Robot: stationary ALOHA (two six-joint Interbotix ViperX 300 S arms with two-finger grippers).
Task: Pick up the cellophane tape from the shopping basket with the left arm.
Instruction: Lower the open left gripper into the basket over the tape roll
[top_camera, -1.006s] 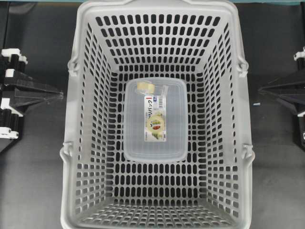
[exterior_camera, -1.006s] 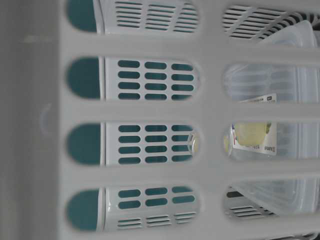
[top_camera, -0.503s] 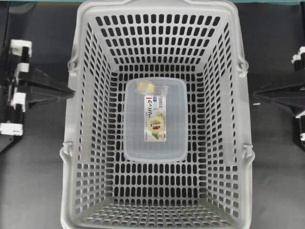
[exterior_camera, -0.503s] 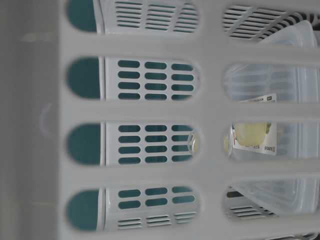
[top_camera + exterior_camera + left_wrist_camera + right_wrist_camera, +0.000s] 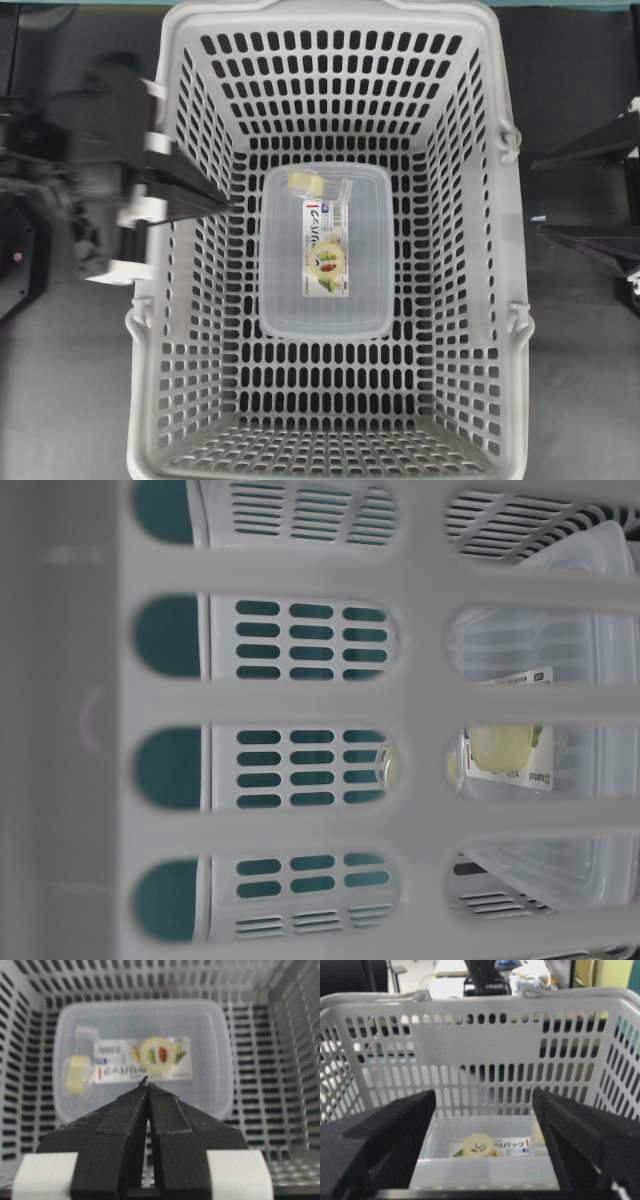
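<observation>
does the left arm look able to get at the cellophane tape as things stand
Probably yes: the left gripper is already over the shopping basket wall, and the cellophane tape lies uncovered on the clear box. Its jaws are shut, so they must open first.

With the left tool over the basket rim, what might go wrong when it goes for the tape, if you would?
1. The tape lies on the clear box, so a grasp may push or catch the box.
2. The left tool is shut; it must open first.
3. The basket wall is close beside the tool and may be clipped.
</observation>
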